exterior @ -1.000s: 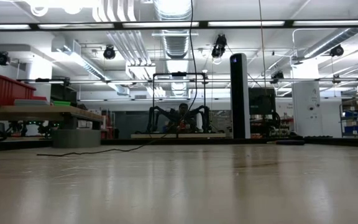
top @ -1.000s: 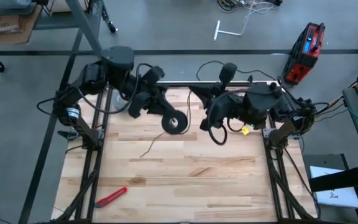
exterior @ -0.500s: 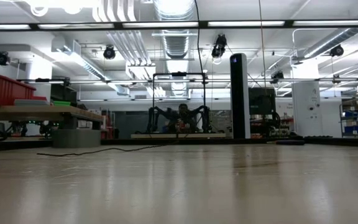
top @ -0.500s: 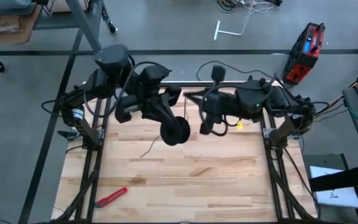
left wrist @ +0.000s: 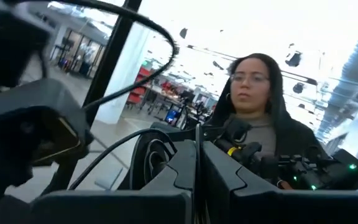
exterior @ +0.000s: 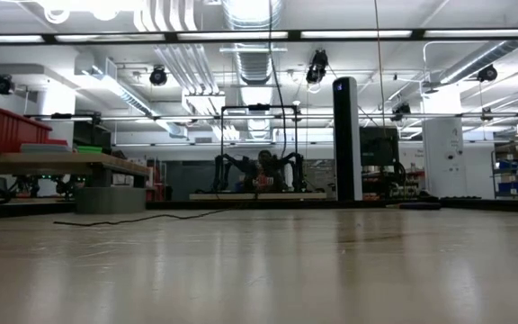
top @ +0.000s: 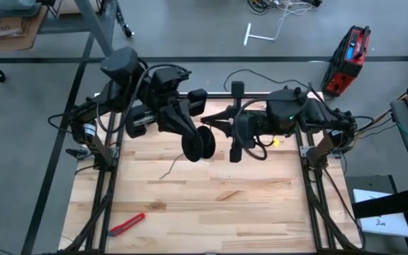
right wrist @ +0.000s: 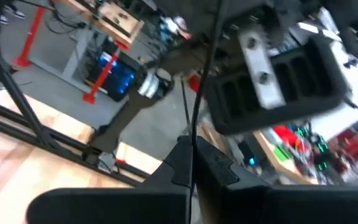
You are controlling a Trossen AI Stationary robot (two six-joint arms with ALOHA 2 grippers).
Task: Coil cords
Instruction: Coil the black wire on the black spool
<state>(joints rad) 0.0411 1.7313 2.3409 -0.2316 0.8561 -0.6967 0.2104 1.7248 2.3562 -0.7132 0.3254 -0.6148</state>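
Both grippers are raised over the far middle of the table, close together. My left gripper (top: 202, 147) (left wrist: 196, 171) is shut on the thin black cord (left wrist: 196, 140). A black round reel (top: 200, 142) stands on edge at its tip and shows beside its finger (left wrist: 149, 160). My right gripper (top: 234, 150) (right wrist: 192, 158) is shut on the cord (right wrist: 195, 93) as well. One stretch of the cord (exterior: 272, 90) hangs down from above. Its loose end (top: 170, 170) (exterior: 142, 218) lies on the wood. My left gripper pinches one strand of the cord (left wrist: 196, 152) between its two fingers; the strand runs straight out past the fingertips. Whether the fingers also touch the reel, I cannot tell. My right gripper pinches one strand of the cord (right wrist: 194, 127) between its two fingers, and the strand runs on, straight, past the tips.
A red-handled cutter (top: 126, 224) lies near the front left corner of the table. A person (left wrist: 253, 106) stands beyond the table, behind my right arm. A red case (top: 349, 53) sits on the floor at the far right. The table's near half holds only the cutter.
My left gripper has turned, so the reel, whose flat face was up, now stands on edge. My right gripper has gone toward the table's left, closer to the left gripper. The hanging stretch of cord has swayed sideways; its end stays on the table.
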